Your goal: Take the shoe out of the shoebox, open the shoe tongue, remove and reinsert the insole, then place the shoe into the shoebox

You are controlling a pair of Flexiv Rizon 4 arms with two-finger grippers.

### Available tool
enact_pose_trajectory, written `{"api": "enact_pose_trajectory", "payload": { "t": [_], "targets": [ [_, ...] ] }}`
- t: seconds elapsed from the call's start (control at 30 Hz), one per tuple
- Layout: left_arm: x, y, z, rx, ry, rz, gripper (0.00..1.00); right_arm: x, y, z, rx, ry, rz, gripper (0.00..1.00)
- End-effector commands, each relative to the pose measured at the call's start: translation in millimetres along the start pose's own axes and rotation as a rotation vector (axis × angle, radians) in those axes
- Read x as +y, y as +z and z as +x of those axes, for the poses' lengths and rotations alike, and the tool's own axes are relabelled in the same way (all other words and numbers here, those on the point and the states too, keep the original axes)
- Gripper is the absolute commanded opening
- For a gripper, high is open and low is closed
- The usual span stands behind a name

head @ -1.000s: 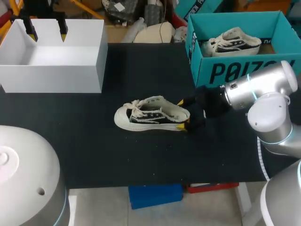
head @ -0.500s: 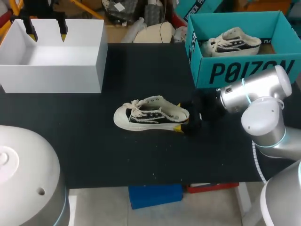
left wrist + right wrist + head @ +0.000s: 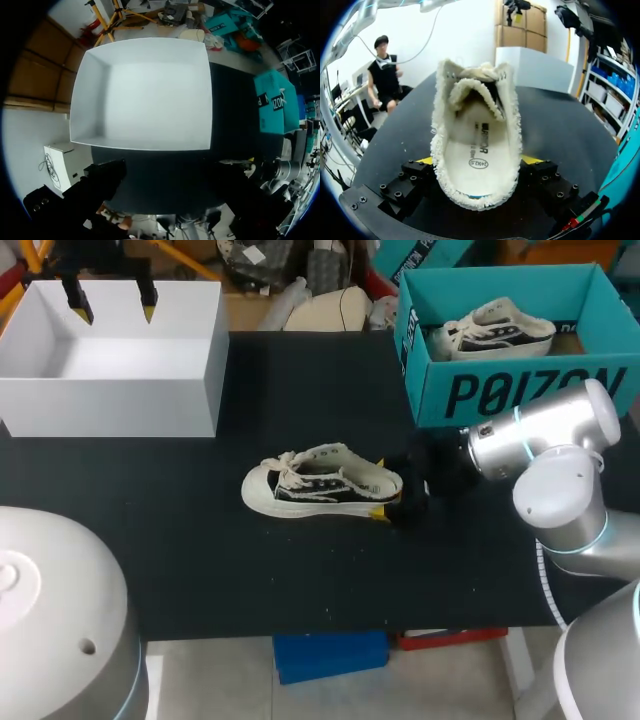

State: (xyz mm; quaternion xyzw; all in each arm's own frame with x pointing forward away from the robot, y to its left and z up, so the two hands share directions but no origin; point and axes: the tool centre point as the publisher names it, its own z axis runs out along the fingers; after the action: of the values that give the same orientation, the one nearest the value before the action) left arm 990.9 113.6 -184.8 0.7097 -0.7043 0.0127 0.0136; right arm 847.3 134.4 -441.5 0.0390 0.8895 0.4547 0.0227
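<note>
Between right fingers [image 3: 532, 160], clamped shoe heel [image 3: 475, 192]

In the head view the right claw's yellow tips are mostly hidden behind the heel of the shoe [image 3: 320, 480]; only slivers of yellow show on either side of it. From the right wrist, the shoe's toe is hidden behind its raised tongue [image 3: 470, 87], and the heel's walls cover most of both yellow tips. In the left wrist view the left claw [image 3: 170, 189] shows only as two dark fingers, their ends out of sight. The teal shoebox [image 3: 520, 390] is cut off by the head view's edge, and its wall hides the lower part of a second shoe [image 3: 495, 328].
</note>
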Motion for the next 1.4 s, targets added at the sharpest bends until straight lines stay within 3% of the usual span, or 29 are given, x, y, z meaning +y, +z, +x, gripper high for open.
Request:
{"api": "enact_pose_trajectory", "payload": {
  "t": [0.03, 0.37, 0.47, 0.57, 0.67, 0.77, 1.23, 1.3, 1.4],
  "targets": [
    [26.5, -4.0, 32.1, -0.019, 0.048, 0.035, 1.0, 0.0, 3.2, -0.2, -0.002, 0.001, 0.002, 0.0],
    [92.9, 3.3, 108.3, -0.019, 0.561, 0.098, 1.0, 0.0, 3.2, -0.2, -0.002, 0.001, 0.002, 0.0],
    [98.9, 8.2, 125.2, -0.07, 0.53, 0.067, 1.0, 0.0, 3.2, -0.2, -0.002, 0.001, 0.002, 0.0],
    [98.9, 16.3, 142.4, -0.114, 0.378, -0.004, 1.0, 0.0, 3.2, -0.2, -0.002, 0.001, 0.002, 0.0],
    [98.7, 25.1, 154.0, -0.145, 0.235, -0.014, 1.0, 0.0, 3.2, -0.2, -0.002, 0.001, 0.002, 0.0],
    [105.6, 27.8, 161.4, -0.098, 0.247, -0.066, 1.0, 0.0, 3.2, -0.2, -0.002, 0.001, 0.002, 0.0],
    [105.6, 27.8, 161.4, -0.098, 0.247, -0.066, 1.0, 0.0, 3.2, -0.2, -0.002, 0.001, 0.002, 0.0],
    [103.9, 23.8, 156.5, -0.139, 0.169, -0.063, 1.0, 0.0, 3.2, -0.2, -0.002, 0.001, 0.002, 0.0],
    [109.8, 24.1, 167.9, -0.167, 0.103, -0.064, 1.0, 0.0, 3.2, -0.2, -0.002, 0.001, 0.002, 0.0]
  ]
}}
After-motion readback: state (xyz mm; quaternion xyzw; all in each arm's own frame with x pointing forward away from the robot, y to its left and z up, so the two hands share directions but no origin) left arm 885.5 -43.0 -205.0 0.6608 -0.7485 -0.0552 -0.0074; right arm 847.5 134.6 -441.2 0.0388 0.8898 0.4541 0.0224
